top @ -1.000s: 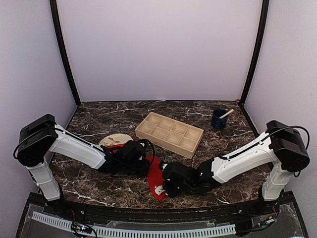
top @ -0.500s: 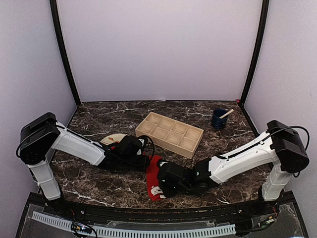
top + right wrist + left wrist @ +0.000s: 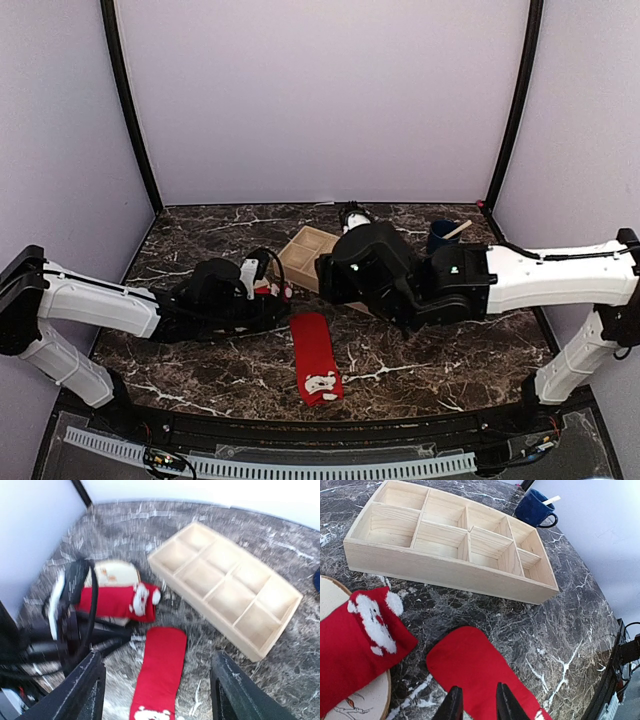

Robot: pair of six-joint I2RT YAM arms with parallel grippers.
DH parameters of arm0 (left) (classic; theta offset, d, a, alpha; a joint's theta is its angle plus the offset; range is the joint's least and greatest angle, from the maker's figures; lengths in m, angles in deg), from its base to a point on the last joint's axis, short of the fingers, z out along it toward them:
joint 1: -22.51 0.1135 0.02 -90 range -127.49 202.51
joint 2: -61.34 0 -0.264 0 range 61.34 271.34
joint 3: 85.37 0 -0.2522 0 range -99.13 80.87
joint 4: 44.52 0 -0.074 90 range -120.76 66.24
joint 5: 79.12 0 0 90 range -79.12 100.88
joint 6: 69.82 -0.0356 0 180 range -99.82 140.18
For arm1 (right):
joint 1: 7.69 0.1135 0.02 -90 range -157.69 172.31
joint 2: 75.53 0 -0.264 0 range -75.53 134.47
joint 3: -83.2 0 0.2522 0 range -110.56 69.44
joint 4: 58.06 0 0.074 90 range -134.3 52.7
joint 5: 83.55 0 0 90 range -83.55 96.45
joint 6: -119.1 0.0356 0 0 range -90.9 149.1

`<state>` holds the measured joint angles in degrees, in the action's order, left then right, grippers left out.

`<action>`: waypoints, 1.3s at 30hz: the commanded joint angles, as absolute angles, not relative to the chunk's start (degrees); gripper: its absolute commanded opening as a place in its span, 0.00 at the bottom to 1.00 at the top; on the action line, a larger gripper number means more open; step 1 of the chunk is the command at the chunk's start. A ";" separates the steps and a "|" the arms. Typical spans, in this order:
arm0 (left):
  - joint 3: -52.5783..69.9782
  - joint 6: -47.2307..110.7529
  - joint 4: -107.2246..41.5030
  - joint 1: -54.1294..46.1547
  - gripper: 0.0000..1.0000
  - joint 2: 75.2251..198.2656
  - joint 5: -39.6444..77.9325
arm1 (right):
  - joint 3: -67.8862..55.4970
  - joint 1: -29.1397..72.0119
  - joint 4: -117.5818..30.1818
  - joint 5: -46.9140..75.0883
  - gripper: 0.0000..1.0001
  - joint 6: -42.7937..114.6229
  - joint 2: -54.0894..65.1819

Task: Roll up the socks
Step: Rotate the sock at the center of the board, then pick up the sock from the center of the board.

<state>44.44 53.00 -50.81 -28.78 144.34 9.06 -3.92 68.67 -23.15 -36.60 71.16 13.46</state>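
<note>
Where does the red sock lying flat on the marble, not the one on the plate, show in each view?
Top external: flat sock, low centre.
Left wrist: bottom centre, reaching the lower edge.
Right wrist: lower centre, running to the bottom edge.
Shared landmark: the wooden tray, beyond the sock in all three.

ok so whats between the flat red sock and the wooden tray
Nothing: only bare marble table separates the flat sock from the wooden tray, clearest in the left wrist view.
</note>
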 commanded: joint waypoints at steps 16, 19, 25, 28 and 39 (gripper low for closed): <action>47.08 51.66 -44.97 -43.63 0.28 145.28 8.70 | -26.23 62.43 -21.84 -45.50 0.75 73.09 10.76; 45.83 50.80 -42.76 -45.52 0.31 145.94 7.73 | -27.45 62.30 -21.84 -44.63 0.77 73.13 11.26; 43.62 49.14 -37.66 -49.29 0.36 146.15 4.12 | -29.00 61.68 -22.18 -43.54 0.77 72.53 11.73; 42.51 48.31 -35.60 -51.36 0.39 146.49 2.72 | -30.05 61.02 -22.72 -42.90 0.77 71.63 12.36; 39.10 45.69 -30.43 -56.30 0.51 149.61 -0.89 | -30.95 60.02 -23.19 -41.19 0.78 70.34 13.56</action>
